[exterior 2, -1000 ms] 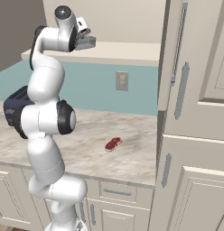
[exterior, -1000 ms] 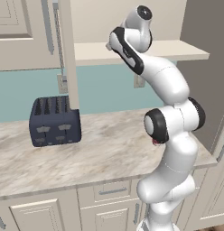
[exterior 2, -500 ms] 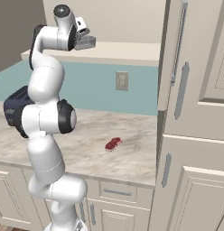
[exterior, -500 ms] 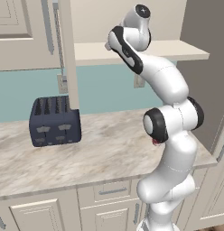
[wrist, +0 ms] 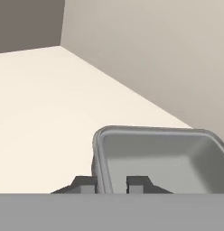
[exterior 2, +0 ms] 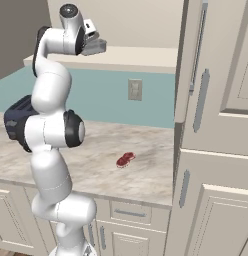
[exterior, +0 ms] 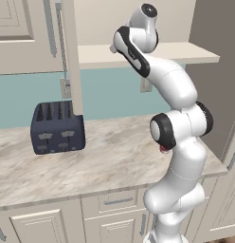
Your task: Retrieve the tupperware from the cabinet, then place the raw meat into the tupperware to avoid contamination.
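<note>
So the jaws [wrist: 111,184] sit up inside the open cabinet [exterior 2: 206,95], and in the hand view they straddle the near wall of the grey tupperware [wrist: 163,155], one tip outside the rim and one inside the tub. They look still partly open, with a gap between that wall and the inner tip, so the pinch isn't fully seated yet. If I were doing this step, I'd make sure the squeeze is firm on the wall before any lift, because a thin rim grabbed at one edge will probably want to tip or swing. Then pull straight back off the shelf [exterior: 152,53] and keep it level, minding the open door on the way out. The tupperware looks empty, just bare grey floor and walls ahead of the jaws, and it rests flat on the shelf. The raw meat [exterior 2: 125,159] lies way down below the jaws on the tabletop [exterior 2: 146,167], well apart from the tub, with the toaster [exterior: 58,127] further off to the side.
</note>
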